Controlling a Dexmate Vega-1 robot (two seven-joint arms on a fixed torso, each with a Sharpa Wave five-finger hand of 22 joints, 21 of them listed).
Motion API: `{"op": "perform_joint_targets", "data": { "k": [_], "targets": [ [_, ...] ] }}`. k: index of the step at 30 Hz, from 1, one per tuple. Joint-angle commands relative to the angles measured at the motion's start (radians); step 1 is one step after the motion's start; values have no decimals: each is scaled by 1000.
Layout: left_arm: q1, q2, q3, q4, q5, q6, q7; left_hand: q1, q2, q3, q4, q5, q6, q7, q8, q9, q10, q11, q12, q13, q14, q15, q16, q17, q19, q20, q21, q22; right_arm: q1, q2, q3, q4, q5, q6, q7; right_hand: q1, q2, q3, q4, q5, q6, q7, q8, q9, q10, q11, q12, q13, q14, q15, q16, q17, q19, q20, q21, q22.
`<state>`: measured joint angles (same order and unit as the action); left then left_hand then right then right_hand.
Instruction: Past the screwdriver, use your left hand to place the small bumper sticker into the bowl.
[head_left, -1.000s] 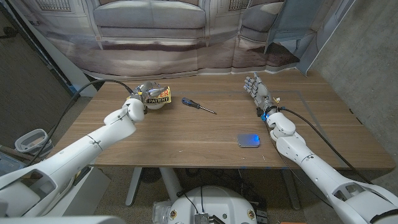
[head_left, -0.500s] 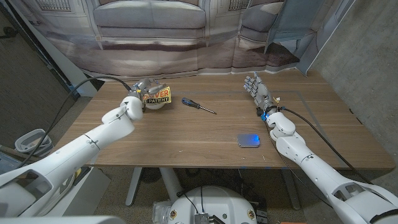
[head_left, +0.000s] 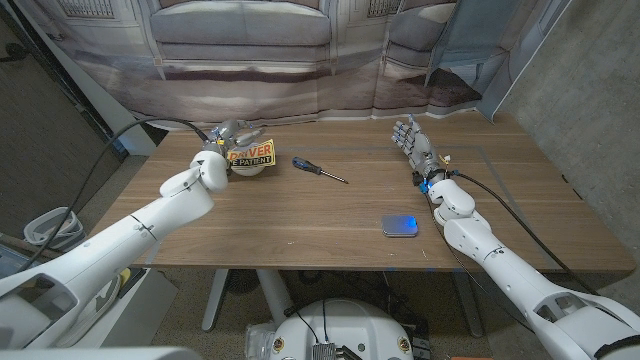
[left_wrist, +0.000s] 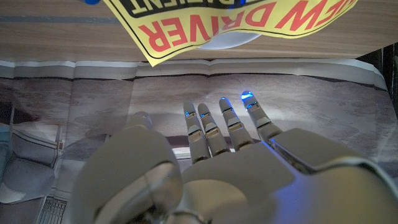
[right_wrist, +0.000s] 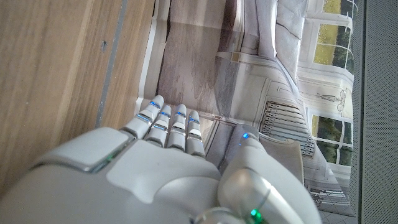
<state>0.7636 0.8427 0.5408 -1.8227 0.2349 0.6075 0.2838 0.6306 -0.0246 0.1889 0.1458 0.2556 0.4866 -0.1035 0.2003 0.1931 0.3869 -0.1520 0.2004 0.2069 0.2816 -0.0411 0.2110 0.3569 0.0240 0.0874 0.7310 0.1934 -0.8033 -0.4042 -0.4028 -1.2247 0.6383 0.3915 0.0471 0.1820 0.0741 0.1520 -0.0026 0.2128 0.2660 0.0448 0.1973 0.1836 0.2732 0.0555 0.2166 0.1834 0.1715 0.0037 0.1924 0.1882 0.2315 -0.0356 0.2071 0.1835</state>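
Observation:
The small yellow bumper sticker (head_left: 252, 155) with red and black lettering lies across the white bowl (head_left: 252, 169) at the table's far left. My left hand (head_left: 222, 141) hovers just left of and behind the bowl, fingers spread and holding nothing. In the left wrist view the sticker (left_wrist: 230, 22) rests over the bowl (left_wrist: 231, 42), apart from my left hand (left_wrist: 230, 162) and its straight fingers (left_wrist: 214, 127). The screwdriver (head_left: 318, 168) lies to the right of the bowl. My right hand (head_left: 412, 142) stands upright with its fingers extended and nothing in it, as the right wrist view (right_wrist: 168, 162) also shows.
A blue tin (head_left: 400, 225) sits near the table's front edge at the right of the middle. A printed backdrop (head_left: 300, 60) hangs behind the table's far edge. Bare wood (head_left: 300, 215) spreads between the screwdriver and the front edge.
My left hand has risen a little, and the sticker stays on the bowl. The right arm has not moved.

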Motion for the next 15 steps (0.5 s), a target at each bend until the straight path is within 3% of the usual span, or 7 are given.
{"op": "perform_joint_targets", "data": {
  "k": [1,15],
  "targets": [
    [25,21,-34,-47,0,1,16,-3,3,-5,-3,6,10,1,5,1,9,2,9,3,6,-40,4,1,-1,3,-4,1,-2,1,1,-6,0,0,-5,1,10,2,-2,-5,8,0,-1,4,10,-1,0,4,9,-1,1,5,9,-24,1,4],
    [61,43,-63,-81,-2,-11,34,-3,6,-6,-6,11,13,-1,6,1,10,2,9,2,9,-41,6,-3,-1,3,-6,2,-17,-1,-1,-28,-4,-1,-15,1,10,2,-2,-6,8,0,-1,4,11,0,0,4,12,-4,2,5,10,-25,1,4]
  ]
}}
